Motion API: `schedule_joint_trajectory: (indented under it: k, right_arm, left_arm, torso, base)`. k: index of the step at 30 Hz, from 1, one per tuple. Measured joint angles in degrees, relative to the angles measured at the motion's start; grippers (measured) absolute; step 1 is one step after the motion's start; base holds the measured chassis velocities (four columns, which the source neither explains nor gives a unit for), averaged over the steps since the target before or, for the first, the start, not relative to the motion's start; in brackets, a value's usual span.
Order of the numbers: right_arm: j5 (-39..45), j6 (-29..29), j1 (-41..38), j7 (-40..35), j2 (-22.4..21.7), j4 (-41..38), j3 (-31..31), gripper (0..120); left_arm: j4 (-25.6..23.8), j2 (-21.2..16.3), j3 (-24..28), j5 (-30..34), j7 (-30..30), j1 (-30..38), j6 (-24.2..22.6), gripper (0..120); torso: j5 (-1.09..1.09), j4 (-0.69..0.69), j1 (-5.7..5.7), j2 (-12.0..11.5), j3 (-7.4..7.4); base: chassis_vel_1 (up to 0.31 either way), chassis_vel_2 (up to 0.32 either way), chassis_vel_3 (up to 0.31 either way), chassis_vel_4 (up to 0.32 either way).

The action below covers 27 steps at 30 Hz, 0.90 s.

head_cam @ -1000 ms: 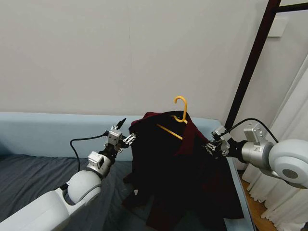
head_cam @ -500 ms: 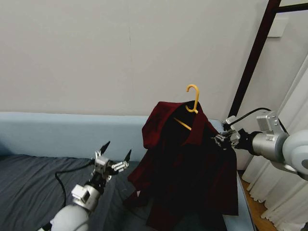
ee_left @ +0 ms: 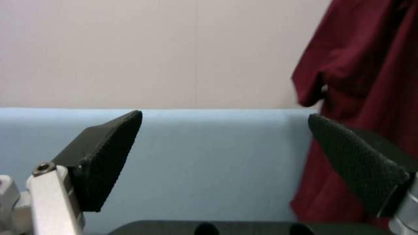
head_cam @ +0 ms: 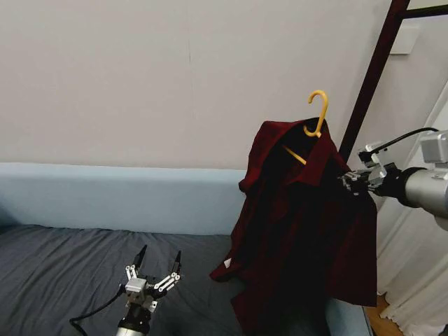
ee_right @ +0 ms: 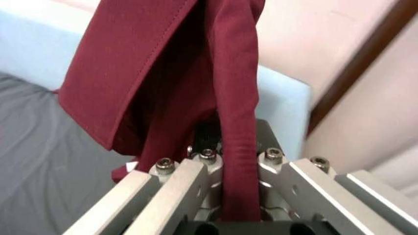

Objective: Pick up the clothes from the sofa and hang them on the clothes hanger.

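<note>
Holding the red shirt (head_cam: 301,231) by a fold at its shoulder, my right gripper (head_cam: 352,181) is clamped tight. From its wrist camera I see the gripper (ee_right: 225,171) with a band of the shirt (ee_right: 150,73) pinched between the two fingers and running up and away from them. The yellow hanger (head_cam: 316,112) sits inside the collar, its hook standing above and just inboard of that gripper, and the rest of the shirt drapes down below it in front of the sofa (head_cam: 105,196) end. I cannot tell whether the hem touches the seat.

Against half a second ago, the right gripper has carried shirt and hanger up and out to its own side. The hook now rides near the dark rack pole (head_cam: 371,77) but is still apart from it. A second ago the hook was lower and farther from the pole.

My left gripper (head_cam: 160,253) has dropped away. A second ago it was right at the shirt's far shoulder, and now it hangs low over the grey seat, well apart from the cloth. Its fingers are spread wide with nothing between them. From its wrist camera, the gripper (ee_left: 223,120) faces the sofa back (ee_left: 216,161), with the shirt (ee_left: 365,98) beyond one fingertip.
</note>
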<state>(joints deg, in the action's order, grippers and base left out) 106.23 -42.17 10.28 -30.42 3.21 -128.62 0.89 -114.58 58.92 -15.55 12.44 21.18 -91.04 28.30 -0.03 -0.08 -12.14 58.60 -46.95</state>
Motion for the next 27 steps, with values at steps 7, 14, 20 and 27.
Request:
schedule_joint_trajectory:
  k: [7, 14, 20, 27]
  right_arm:
    - [-1.41, 0.17, 0.68, -1.26, -3.7, 1.18, 0.11, 1]
    - [-2.3, 0.18, 1.03, -5.65, -3.15, 3.12, 0.96, 1]
    - [3.29, 0.19, 0.13, -17.01, -2.27, 6.41, -1.82, 1]
    - [-1.56, 0.16, 1.0, -20.31, -1.18, 12.38, -1.54, 1]
  left_arm:
    - [-0.11, 8.29, 0.1, -2.36, 1.29, -6.46, -2.54, 100]
    - [0.9, 12.22, 1.73, -3.74, 1.01, -7.06, -1.69, 100]
    - [1.26, 13.29, 1.69, -3.78, 0.91, -6.46, -1.39, 100]
    - [1.3, 13.42, 1.64, -3.92, 0.91, -6.52, -1.34, 100]
  torso:
    - [0.0, 0.01, 0.0, 0.01, 0.0]
    - [0.01, 0.01, 0.0, 0.0, -0.01]
    - [-0.01, 0.0, 0.0, 0.0, -0.01]
    - [0.0, 0.0, 0.0, 0.0, -0.01]
  base:
    - [0.0, 0.0, 0.0, 0.0]
    - [0.0, 0.0, 0.0, 0.0]
    - [0.0, 0.0, 0.0, 0.0]
    - [0.0, 0.0, 0.0, 0.0]
